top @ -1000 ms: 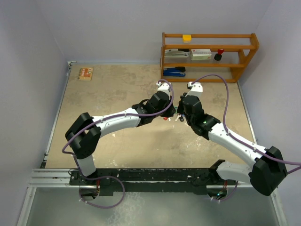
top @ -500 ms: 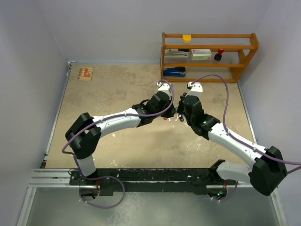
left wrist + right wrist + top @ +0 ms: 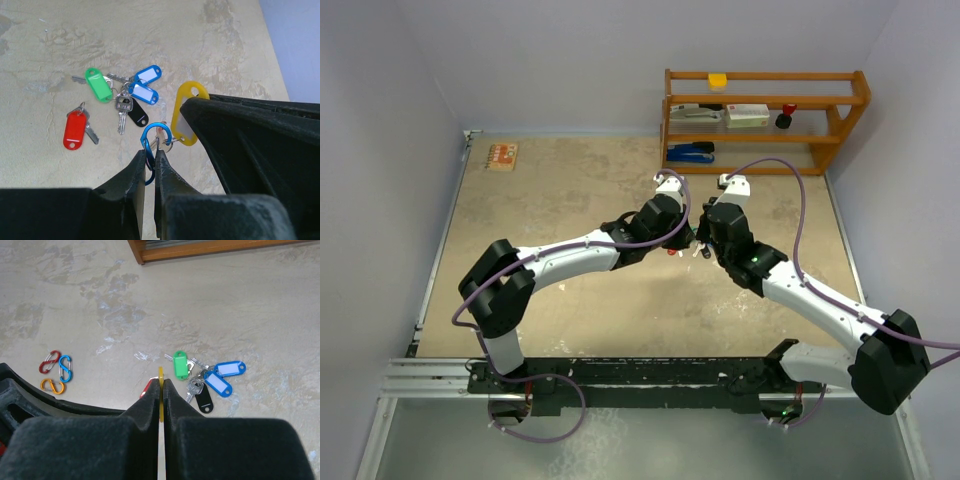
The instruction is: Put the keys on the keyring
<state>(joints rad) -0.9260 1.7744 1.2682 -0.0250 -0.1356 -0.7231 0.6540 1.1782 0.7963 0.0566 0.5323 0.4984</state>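
Note:
My left gripper (image 3: 149, 156) is shut on a blue carabiner keyring (image 3: 155, 141), held above the table. A small split ring with a silver key hangs at the carabiner and joins a yellow tag (image 3: 185, 116). My right gripper (image 3: 161, 385) is shut on that yellow tag (image 3: 161, 374), seen edge-on. On the table lie more keys: a red tag (image 3: 74, 129), a green tag (image 3: 98, 85), two blue tags (image 3: 144, 93), a black tag (image 3: 137, 113) and a bare silver key (image 3: 122, 113). In the top view both grippers (image 3: 692, 243) meet mid-table.
Several small oval clips (image 3: 56, 371), red, blue and orange, lie left in the right wrist view. A wooden shelf (image 3: 760, 115) with a stapler and boxes stands at the back right. A small card (image 3: 502, 156) lies at the back left.

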